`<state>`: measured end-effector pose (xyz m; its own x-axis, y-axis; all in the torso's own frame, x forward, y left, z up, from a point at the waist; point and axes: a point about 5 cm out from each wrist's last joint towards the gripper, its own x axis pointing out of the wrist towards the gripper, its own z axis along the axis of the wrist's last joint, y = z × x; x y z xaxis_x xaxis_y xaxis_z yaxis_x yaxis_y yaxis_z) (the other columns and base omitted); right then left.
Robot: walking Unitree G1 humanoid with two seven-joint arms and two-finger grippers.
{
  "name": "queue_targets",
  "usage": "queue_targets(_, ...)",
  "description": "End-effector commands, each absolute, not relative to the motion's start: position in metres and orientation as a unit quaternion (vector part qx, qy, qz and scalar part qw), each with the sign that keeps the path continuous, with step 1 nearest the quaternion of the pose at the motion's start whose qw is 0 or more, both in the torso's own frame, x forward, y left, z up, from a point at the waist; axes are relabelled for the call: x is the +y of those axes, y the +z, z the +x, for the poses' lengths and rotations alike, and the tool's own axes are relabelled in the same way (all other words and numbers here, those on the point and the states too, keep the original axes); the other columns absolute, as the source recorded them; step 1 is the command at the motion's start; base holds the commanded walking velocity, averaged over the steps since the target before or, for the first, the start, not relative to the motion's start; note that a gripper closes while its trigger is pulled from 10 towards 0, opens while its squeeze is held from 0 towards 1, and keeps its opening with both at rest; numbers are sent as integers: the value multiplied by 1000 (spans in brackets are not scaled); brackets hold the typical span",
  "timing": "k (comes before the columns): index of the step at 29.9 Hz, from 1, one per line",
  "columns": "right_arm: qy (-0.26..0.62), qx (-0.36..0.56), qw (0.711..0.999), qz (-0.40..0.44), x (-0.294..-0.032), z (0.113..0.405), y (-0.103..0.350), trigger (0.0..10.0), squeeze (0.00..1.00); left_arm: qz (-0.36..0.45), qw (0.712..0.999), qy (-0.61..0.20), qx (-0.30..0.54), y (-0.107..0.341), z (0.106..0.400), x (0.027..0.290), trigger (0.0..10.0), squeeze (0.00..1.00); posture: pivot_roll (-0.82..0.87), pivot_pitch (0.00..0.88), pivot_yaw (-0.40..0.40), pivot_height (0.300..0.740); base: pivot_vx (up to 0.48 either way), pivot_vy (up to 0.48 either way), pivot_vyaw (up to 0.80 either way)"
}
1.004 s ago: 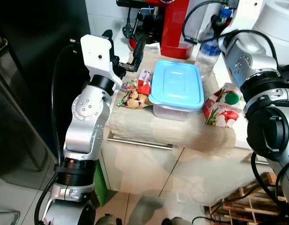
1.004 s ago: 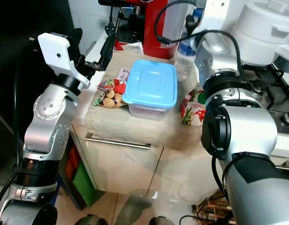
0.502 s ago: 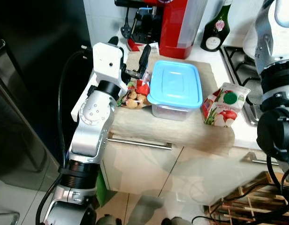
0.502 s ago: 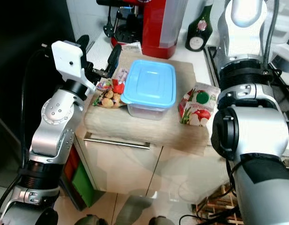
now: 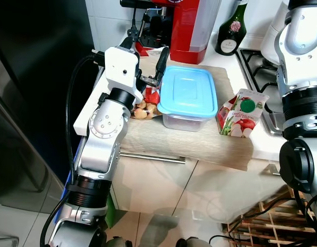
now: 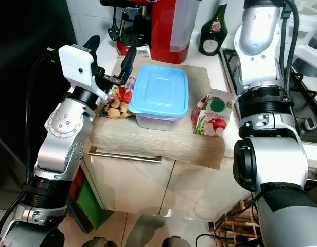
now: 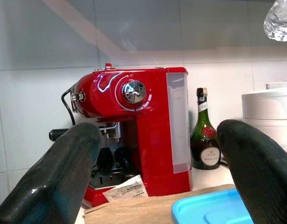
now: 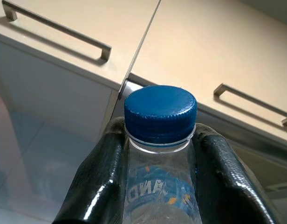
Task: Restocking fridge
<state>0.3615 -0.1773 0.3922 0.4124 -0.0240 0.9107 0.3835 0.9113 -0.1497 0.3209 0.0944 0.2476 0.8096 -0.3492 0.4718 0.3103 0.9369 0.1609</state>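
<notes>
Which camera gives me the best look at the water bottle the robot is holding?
The right wrist view: the water bottle sits close up between the right pincer fingers, its blue cap and clear neck plain to see. The left wrist view looks at the red coffee machine instead, and both eye views show the right arm, not the bottle.

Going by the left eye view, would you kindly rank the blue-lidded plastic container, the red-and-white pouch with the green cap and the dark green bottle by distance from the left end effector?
1. The blue-lidded plastic container, right beside the left end effector, on its right.
2. The dark green bottle, at the back of the counter.
3. The red-and-white pouch with the green cap, near the board's right edge.
</notes>
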Motion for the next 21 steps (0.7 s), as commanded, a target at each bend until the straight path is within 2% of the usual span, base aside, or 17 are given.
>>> queue_targets(1,-126,-563,797,-176,-175,352,403,0,0,43,947,-178,-263,251,321,92,10000,0,-27,0,-39,740,0,0,0)
queue_targets(4,-127,-564,797,-177,-175,352,403,0,0,42,947,-179,-264,252,321,91,10000,0,-27,0,-38,740,0,0,0)
queue_targets(8,-130,-565,795,-180,-174,351,403,0,0,40,946,-181,-266,252,321,91,10000,0,-28,0,-38,740,-272,0,0)
queue_targets(21,-131,-574,787,-185,-171,350,406,0,0,40,946,-180,-268,253,321,91,10000,0,-25,0,-36,740,-345,0,0)
